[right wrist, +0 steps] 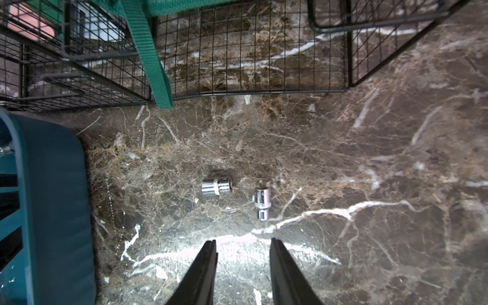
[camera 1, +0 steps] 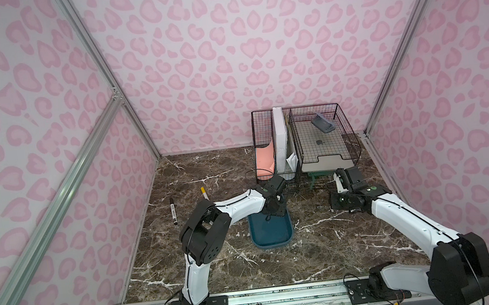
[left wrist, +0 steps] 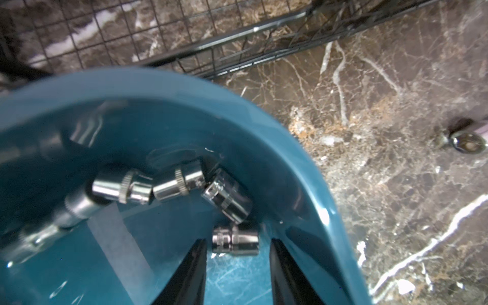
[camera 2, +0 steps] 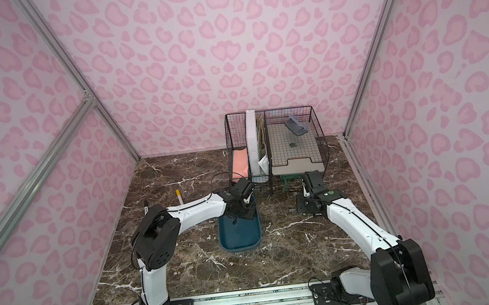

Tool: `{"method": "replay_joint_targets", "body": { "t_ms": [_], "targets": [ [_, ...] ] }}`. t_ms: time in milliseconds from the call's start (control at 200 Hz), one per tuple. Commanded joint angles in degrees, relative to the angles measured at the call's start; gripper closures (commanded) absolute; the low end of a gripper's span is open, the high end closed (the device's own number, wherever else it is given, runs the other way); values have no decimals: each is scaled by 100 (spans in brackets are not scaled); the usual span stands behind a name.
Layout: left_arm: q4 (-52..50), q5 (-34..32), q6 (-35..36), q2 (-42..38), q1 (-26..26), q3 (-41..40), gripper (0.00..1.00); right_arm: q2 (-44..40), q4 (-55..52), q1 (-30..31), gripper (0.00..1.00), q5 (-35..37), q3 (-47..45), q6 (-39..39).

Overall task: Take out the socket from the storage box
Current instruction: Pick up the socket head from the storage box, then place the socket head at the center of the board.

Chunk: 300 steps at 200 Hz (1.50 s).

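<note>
Left gripper [left wrist: 237,248] shown inside the box [left wrist: 303,169] corner, jaws parted, nothing clamped yet. One socket [left wrist: 235,241] lies between the tips, close to the box wall. The outer finger [left wrist: 285,272] may be caught on that wall, or the round chrome squeezed out against neighbouring sockets [left wrist: 227,195]. Right gripper [right wrist: 243,245] is held beside the box, part-open and empty.

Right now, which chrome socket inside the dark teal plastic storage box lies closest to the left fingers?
The short chrome socket lying on its side between the left fingers; the other sockets bunch farther along the teal box wall.
</note>
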Motion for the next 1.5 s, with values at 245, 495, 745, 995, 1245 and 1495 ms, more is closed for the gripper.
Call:
{"method": "replay_joint_targets", "body": {
  "t_ms": [245,495,745,995,1245,1495],
  "targets": [
    [11,-164,39,137,7,39,60,-32,143,3,60,-44,2,7],
    [45,-110,147,200,1,68,68,-73,179,4,60,-57,-65,3],
    [41,-133,121,-116,-15,-104,72,-129,187,16,60,-137,-22,-26],
    [-266,-400,98,-1177,-15,-466,76,-103,196,252,61,-151,150,-42],
    [-653,-775,158,-2221,174,-945,76,152,205,779,61,-30,502,24],
    [-530,-759,44,-3017,909,-1830,75,497,314,1322,61,-80,925,125]
  ]
}}
